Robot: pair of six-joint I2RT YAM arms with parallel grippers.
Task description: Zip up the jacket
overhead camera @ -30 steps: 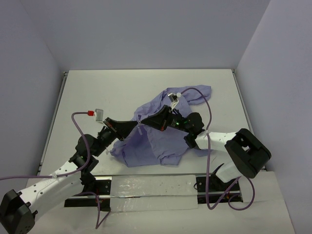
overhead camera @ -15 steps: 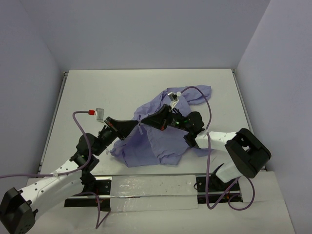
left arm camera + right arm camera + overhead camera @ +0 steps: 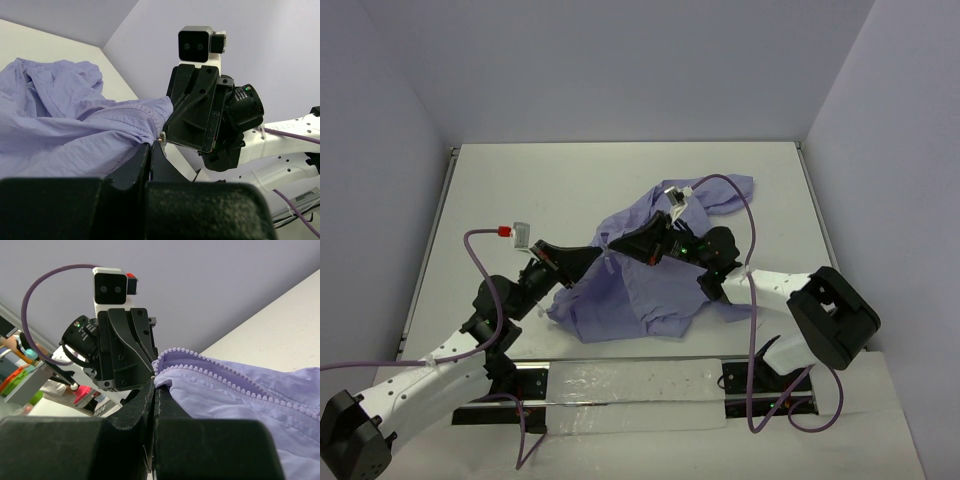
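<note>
The lavender jacket [image 3: 650,280] lies crumpled on the white table, right of centre. Both grippers meet tip to tip at its raised front edge. My left gripper [image 3: 601,257] comes in from the left with its jaws shut on the fabric edge [image 3: 125,120], and a small metal zipper part [image 3: 161,137] shows at its tips. My right gripper [image 3: 619,248] comes in from the right, shut on the edge with the zipper teeth [image 3: 210,371]. Each wrist view shows the other gripper straight ahead: the right one [image 3: 197,117] and the left one [image 3: 125,352].
Purple cables loop over both arms, one [image 3: 745,215] above the jacket's far side. A sleeve [image 3: 720,190] spreads toward the back right. The table's raised back edge [image 3: 620,143] and grey walls bound the space. A clear strip [image 3: 620,385] lies along the near edge.
Both grippers stay pinched together on the jacket edge. The right arm's forearm and base link have shifted slightly; the jacket lies much as before.
</note>
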